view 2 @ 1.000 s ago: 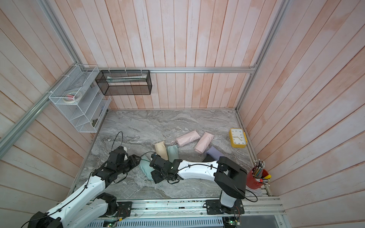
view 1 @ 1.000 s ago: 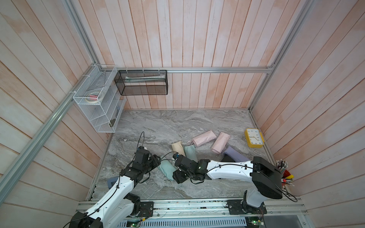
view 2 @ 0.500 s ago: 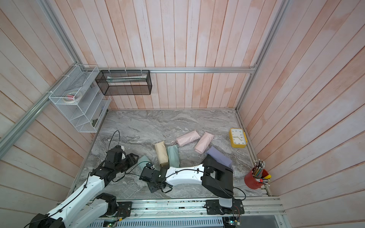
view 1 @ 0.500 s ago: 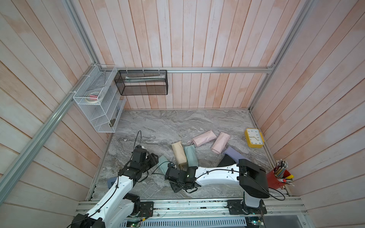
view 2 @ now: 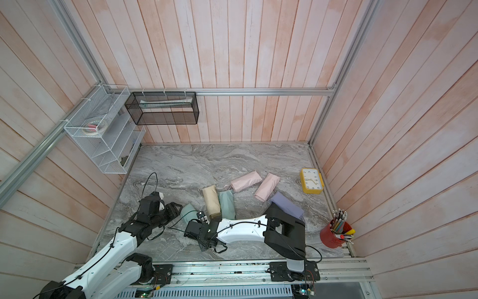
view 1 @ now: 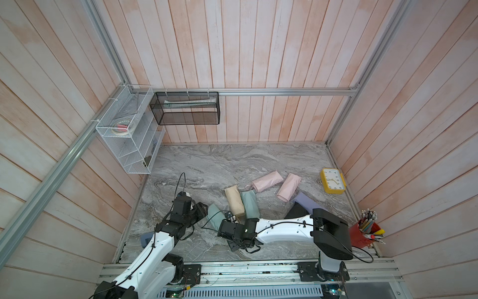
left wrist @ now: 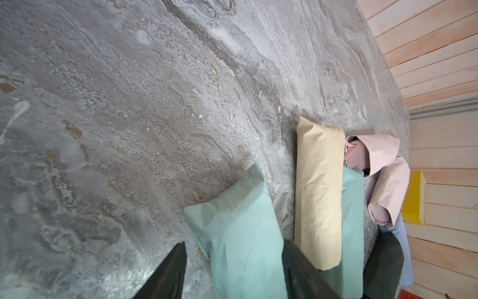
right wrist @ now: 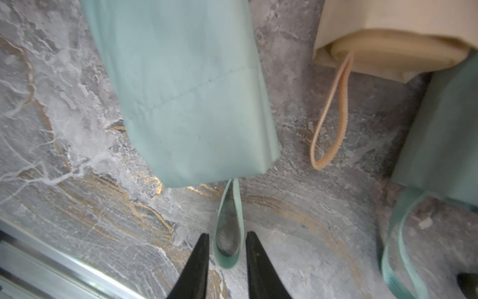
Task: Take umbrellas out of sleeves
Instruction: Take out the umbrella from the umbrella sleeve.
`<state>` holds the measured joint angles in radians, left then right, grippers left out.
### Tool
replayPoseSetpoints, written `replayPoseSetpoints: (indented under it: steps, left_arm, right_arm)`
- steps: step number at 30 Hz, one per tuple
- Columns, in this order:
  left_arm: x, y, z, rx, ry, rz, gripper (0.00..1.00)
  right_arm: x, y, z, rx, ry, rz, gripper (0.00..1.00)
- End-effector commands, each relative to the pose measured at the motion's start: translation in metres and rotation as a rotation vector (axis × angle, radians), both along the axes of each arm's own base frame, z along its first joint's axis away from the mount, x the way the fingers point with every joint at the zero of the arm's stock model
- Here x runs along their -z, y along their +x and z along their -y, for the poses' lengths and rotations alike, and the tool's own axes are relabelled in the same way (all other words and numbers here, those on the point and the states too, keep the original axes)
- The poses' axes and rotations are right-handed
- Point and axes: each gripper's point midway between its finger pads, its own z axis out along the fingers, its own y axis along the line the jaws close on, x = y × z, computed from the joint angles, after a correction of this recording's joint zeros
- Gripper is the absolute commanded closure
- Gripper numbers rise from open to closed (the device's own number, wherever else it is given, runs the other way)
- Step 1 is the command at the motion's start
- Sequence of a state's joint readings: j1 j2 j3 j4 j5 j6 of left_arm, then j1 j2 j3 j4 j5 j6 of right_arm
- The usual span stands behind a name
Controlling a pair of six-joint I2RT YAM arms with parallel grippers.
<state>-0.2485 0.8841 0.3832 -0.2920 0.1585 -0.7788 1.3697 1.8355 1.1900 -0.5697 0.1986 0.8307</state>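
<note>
The mint sleeve (view 1: 213,215) lies near the front-left corner of the desk (view 1: 207,165), its long axis running from the left claw (left wrist: 232,248) at the closed end to the right claw (right wrist: 227,233) at the open mouth. The left claw stands wide astride the sleeve, with bare desk showing beside one finger. The umbrella's wrist cord (right wrist: 225,260) trails out of the mouth straight between the right claw's half-closed fingers; whether they pinch it I cannot tell. The pull probably runs along that axis toward the front edge, where room is short. The cream-yellow sleeve (right wrist: 388,20) and its cord (right wrist: 328,116) lie just beside.
</note>
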Motion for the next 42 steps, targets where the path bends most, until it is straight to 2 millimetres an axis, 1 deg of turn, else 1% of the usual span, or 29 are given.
replayPoseSetpoints:
  steps: [1,5,8,10,16,21,25,26,29,31,33,36,39,42]
  left_arm:
    - [0.0,0.001,0.001,0.008,-0.007,0.016,0.38]
    - [-0.001,0.0,0.0,0.005,-0.002,0.018,0.38]
    - [0.001,-0.001,0.0,0.007,-0.001,0.012,0.38]
    - [0.002,-0.002,0.0,0.008,-0.001,0.009,0.38]
    - [0.002,-0.002,0.0,0.008,-0.003,0.009,0.38]
    - [0.003,-0.003,0.0,0.008,-0.003,0.007,0.38]
    - [0.004,-0.004,0.0,0.008,-0.003,0.005,0.38]
    - [0.005,-0.004,-0.001,0.008,-0.002,0.003,0.38]
    - [0.006,-0.004,-0.001,0.008,-0.002,0.001,0.38]
    - [0.006,-0.004,-0.001,0.008,-0.001,-0.001,0.38]
    - [0.006,-0.004,-0.001,0.007,-0.001,0.0,0.36]
    - [0.006,-0.003,0.0,0.008,-0.001,-0.002,0.3]
    - [0.006,-0.003,0.0,0.01,0.004,-0.005,0.24]
    - [0.008,-0.002,-0.001,0.014,0.018,-0.019,0.23]
  right_arm:
    - [0.009,0.003,0.011,0.021,-0.056,0.017,0.73]
    - [0.011,0.001,0.006,0.009,-0.039,0.002,0.72]
    - [0.01,-0.001,0.0,-0.005,-0.014,-0.01,0.67]
    - [0.01,-0.002,-0.003,-0.006,0.0,-0.013,0.66]
    - [0.02,-0.003,0.0,-0.004,-0.03,-0.023,0.66]
    - [0.024,-0.002,0.005,0.008,-0.05,-0.019,0.66]
    - [0.025,-0.001,0.009,0.018,-0.06,-0.015,0.71]
    - [0.026,-0.001,0.01,0.021,-0.066,-0.013,0.78]
    - [0.026,-0.001,0.014,0.026,-0.076,-0.01,0.91]
    - [0.026,-0.001,0.015,0.026,-0.073,-0.01,0.95]
    - [0.025,0.0,0.015,0.03,-0.065,-0.007,1.0]
    - [0.024,0.001,0.016,0.035,-0.063,-0.002,1.0]
    - [0.026,0.005,0.023,0.045,-0.074,0.002,1.0]
    - [0.025,0.01,0.031,0.068,-0.067,0.003,1.0]
